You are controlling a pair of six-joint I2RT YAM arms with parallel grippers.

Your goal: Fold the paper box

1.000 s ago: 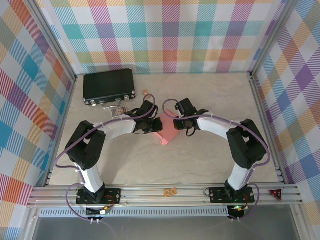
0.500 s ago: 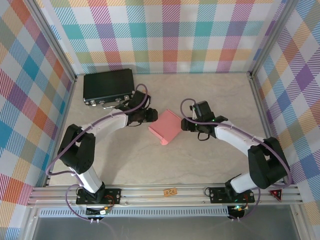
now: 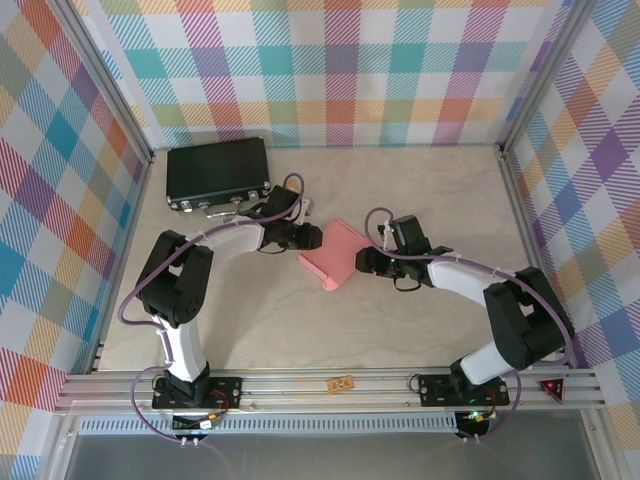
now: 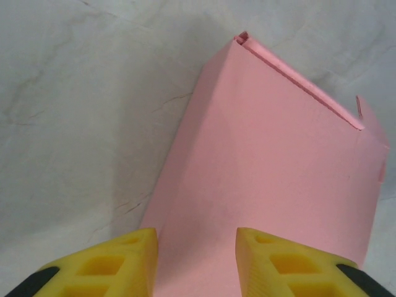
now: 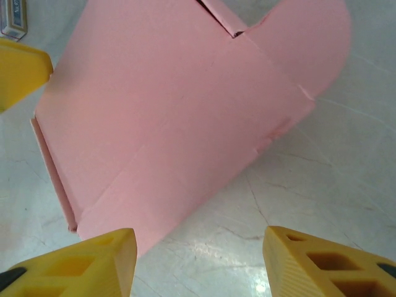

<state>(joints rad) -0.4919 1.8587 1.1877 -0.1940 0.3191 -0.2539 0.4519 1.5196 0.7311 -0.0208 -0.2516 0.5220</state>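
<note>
The salmon-pink paper box point(image 3: 333, 254) lies flat on the table between my two arms, folded into a shallow rectangular shape. My left gripper point(image 3: 310, 236) is at the box's upper left edge. In the left wrist view its jaws point(image 4: 197, 247) stand apart over the box's top face point(image 4: 272, 148), clamping nothing. My right gripper point(image 3: 362, 262) is at the box's right side. In the right wrist view it point(image 5: 198, 247) is open over bare table, with the box point(image 5: 173, 105) just ahead and a rounded flap point(image 5: 312, 37) sticking out at the far end.
A black hard case point(image 3: 218, 172) lies at the back left, close behind my left arm. A small tan block point(image 3: 340, 383) sits on the front rail. Metal frame posts and checked walls bound the table; there is open tabletop in front of and right of the box.
A second ago both grippers were closed in on the box. They opened and drew back, leaving the box flat, and have now moved in toward its edges again.
</note>
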